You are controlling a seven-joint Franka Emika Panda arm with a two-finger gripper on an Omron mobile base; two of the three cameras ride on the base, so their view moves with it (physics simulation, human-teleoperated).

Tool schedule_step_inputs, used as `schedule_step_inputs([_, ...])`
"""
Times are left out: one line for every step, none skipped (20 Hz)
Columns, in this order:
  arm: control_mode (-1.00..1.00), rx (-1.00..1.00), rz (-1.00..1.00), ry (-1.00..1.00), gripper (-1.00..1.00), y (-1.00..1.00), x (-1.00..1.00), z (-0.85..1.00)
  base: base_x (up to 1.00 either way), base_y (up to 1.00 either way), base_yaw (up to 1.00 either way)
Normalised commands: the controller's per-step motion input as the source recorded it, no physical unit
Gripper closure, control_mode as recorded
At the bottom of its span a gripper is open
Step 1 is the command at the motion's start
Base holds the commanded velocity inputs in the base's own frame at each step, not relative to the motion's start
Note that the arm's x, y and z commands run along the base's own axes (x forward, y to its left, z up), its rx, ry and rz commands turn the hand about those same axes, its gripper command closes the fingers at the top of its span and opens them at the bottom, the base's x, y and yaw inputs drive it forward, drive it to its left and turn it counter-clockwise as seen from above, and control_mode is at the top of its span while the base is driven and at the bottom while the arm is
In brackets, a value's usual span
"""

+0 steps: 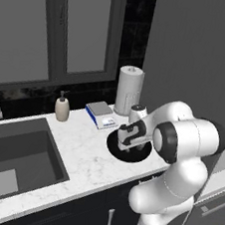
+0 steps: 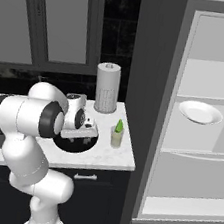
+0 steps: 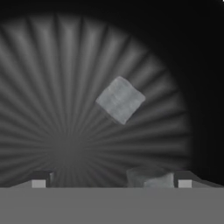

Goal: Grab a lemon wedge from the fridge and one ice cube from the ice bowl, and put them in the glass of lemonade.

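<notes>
The black ice bowl point(image 3: 65, 87) holds one ice cube point(image 3: 120, 99) mid-floor and another point(image 3: 151, 178) between the parted fingers point(image 3: 39, 179), untouched. The glass of lemonade point(image 2: 116, 136), lemon wedge point(image 2: 119, 125) inside, stands right of it on the marble counter point(image 1: 85, 163), beside the open fridge point(image 2: 200, 141).

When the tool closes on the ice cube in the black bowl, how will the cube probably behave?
The ice cube looks matte, but it may still slip between the fingertips. It lies loose on the ribbed floor of the ice bowl, so a nudge would probably slide it. It seems small and stiff, likely light.
</notes>
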Motion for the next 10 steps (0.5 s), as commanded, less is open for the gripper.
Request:
schedule_step_inputs([-1.0,0.02,-0.05,0.0,-1.0,0.0,0.0,-0.29,0.0,0.0,0.0])
schedule_step_inputs([-1.0,0.02,-0.05,0.0,-1.0,0.0,0.0,-0.21,0.0,0.0,0.0])
schedule_step_inputs([-1.0,0.02,-0.04,0.0,-1.0,0.0,0.0,-0.16,0.0,0.0,0.0])
schedule_step_inputs([-1.0,0.02,-0.02,0.0,-1.0,0.0,0.0,-0.1,0.0,0.0,0.0])
schedule_step_inputs([-1.0,0.01,-0.02,0.0,-1.0,0.0,0.0,-0.09,0.0,0.0,0.0])
schedule_step_inputs([-1.0,0.01,-0.01,0.0,-1.0,0.0,0.0,-0.16,0.0,0.0,0.0])
schedule_step_inputs([-1.0,0.01,0.0,0.0,-1.0,0.0,0.0,-0.26,0.0,0.0,0.0])
schedule_step_inputs([-1.0,0.01,0.0,0.0,-1.0,0.0,0.0,-0.38,0.0,0.0,0.0])
schedule_step_inputs([-1.0,0.01,-0.01,0.0,-1.0,0.0,0.0,-0.53,0.0,0.0,0.0])
schedule_step_inputs([-1.0,0.02,-0.01,0.0,-1.0,0.0,0.0,-0.66,0.0,0.0,0.0])
